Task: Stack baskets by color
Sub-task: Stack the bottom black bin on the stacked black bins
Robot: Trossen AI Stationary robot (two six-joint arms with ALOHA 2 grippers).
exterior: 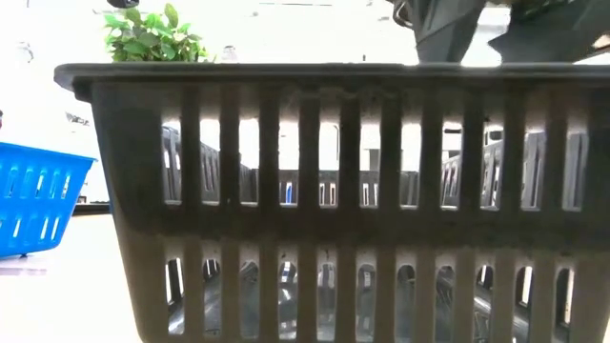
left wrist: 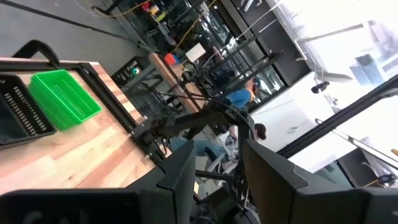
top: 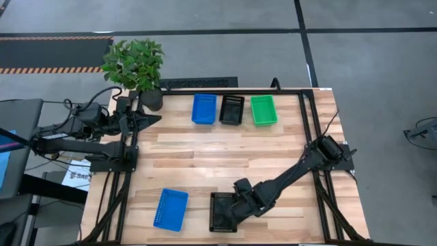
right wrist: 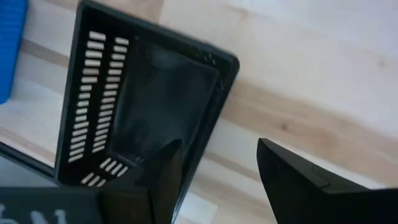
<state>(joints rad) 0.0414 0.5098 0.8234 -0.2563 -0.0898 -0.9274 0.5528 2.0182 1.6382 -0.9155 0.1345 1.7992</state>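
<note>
Bench [top: 205, 154]: far edge holds a blue, black, green basket row. Near edge has a blue basket [top: 170, 209] and black basket [top: 222, 212]. Right end effector [right wrist: 214, 165] is open, straddling the black basket's rim. Risk: closing off-centre tips or shoves the basket off the edge. Left end effector [left wrist: 217, 168] is parked, half-open, empty.

free: bare middle of the surface [top: 225, 154] | blocked far edge: blue basket [top: 203, 108], black basket [top: 231, 109], green basket [top: 263, 110] (side by side) | near edge: black basket [top: 223, 212] under right claw [top: 235, 205], blue basket [top: 171, 209] beside
</note>
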